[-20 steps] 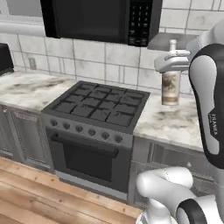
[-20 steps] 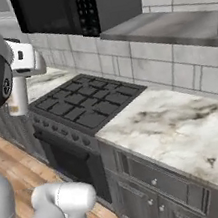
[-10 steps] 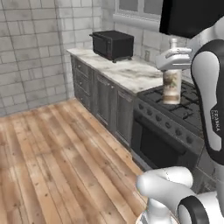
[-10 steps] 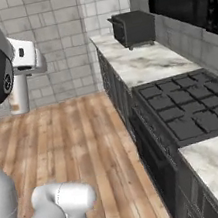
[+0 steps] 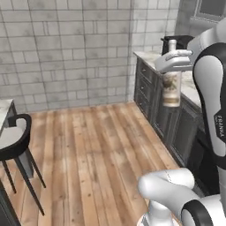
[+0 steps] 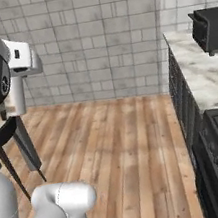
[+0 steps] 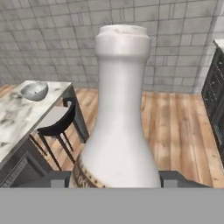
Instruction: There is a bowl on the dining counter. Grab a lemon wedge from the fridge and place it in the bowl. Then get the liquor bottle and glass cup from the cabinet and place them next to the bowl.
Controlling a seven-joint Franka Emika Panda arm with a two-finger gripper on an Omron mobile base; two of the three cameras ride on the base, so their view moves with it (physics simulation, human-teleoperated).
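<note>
Grey tiled wall, plank floor, black stool (image 5: pixel 15 137). Claw (image 5: pixel 173 62) clamped around liquor bottle (image 5: pixel 171 88), carried upright in the air. Bowl (image 7: pixel 34 90) on dining tabletop (image 7: pixel 17 116), far end. Advice: hold bottle vertical, travel slowly, set down beside bowl, not touching.

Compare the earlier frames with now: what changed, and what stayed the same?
The base has kept turning: the stove slid to the edge and the microwave out of both base views, which now face wood floor, grey brick wall and a stool. The dining counter with the bowl shows in the hand view. Unchanged: the tool stays clamped on the liquor bottle, upright.
</note>
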